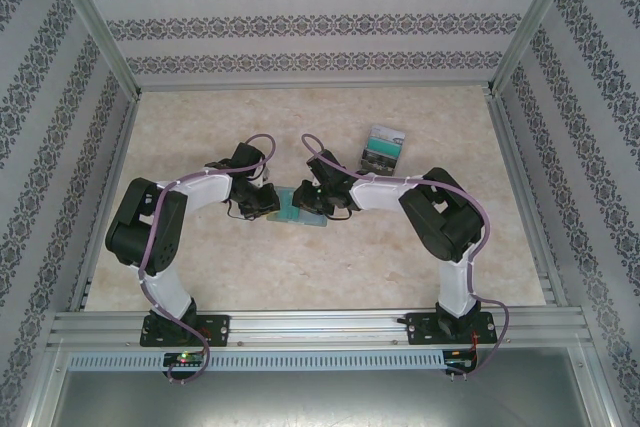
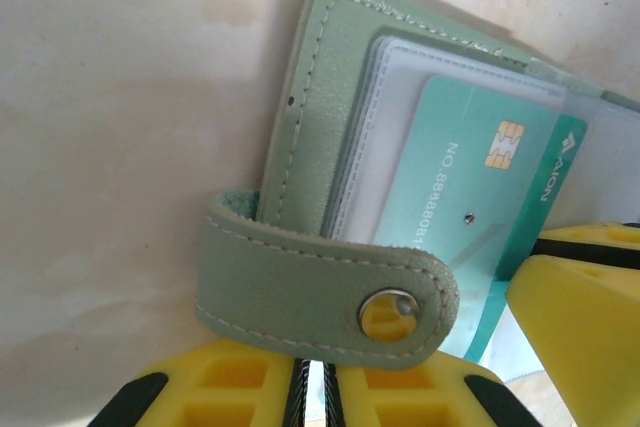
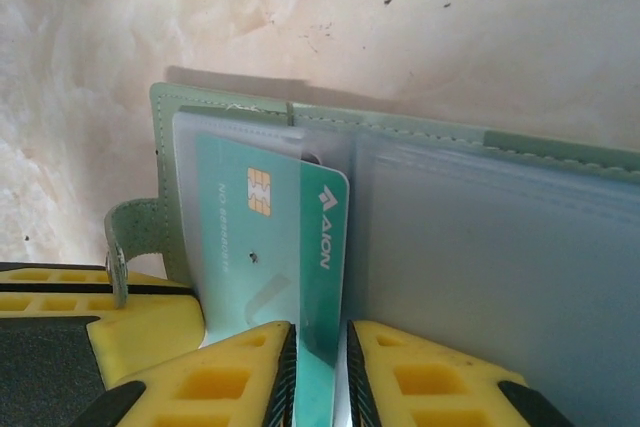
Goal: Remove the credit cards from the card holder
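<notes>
The pale green card holder (image 1: 298,209) lies open mid-table between both arms, its snap strap (image 2: 300,287) folded over my left fingers. A teal credit card (image 3: 270,237) with a gold chip sticks partway out of a clear sleeve. My right gripper (image 3: 320,347) is closing on that card's lower edge. Pinching the holder's (image 2: 310,97) near edge under the strap, my left gripper (image 2: 315,377) is shut with only a thin gap showing. From the left wrist the same card (image 2: 470,187) shows, with a right finger (image 2: 580,317) beside it. More credit cards (image 1: 383,147) lie at the back right.
Metal frame rails and patterned walls enclose the beige marbled table (image 1: 300,277). The holder's right half carries several empty clear sleeves (image 3: 480,247). Both arms (image 1: 200,187) crowd the centre, elbows bent outward.
</notes>
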Tool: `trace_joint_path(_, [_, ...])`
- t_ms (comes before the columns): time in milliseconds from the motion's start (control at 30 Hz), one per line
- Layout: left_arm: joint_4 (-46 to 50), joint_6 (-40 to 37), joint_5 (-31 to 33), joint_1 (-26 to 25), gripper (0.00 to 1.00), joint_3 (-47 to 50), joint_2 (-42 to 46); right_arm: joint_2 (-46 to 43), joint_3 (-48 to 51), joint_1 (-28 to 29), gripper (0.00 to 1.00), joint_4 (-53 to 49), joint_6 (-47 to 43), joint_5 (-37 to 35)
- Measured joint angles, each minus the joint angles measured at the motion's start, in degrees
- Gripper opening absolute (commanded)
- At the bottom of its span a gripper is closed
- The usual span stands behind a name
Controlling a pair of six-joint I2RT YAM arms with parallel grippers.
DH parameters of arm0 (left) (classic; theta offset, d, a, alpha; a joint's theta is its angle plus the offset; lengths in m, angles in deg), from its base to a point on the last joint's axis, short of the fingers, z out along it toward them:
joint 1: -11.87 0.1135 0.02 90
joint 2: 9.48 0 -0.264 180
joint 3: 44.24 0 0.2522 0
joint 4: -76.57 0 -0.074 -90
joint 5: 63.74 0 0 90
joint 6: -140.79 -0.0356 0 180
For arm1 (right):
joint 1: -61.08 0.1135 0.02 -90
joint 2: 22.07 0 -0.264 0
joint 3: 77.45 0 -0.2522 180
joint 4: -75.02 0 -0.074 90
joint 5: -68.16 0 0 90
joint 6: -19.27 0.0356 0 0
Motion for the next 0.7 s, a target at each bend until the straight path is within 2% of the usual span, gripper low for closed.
trace_joint_path(300, [0.00,0.00,-0.07,0.00,0.13,0.00,0.00,0.48,0.00,0.00,0.18,0.87,0.26,0.70])
trace_joint_path(467, [0.00,0.00,-0.17,0.00,0.13,0.00,0.00,0.74,0.00,0.00,0.00,1.16,0.92,0.70])
trace_joint_path(700, [0.07,0.02,0.26,-0.02,0.12,0.00,0.02,0.35,1.05,-0.07,0.00,2.49,1.31,0.46])
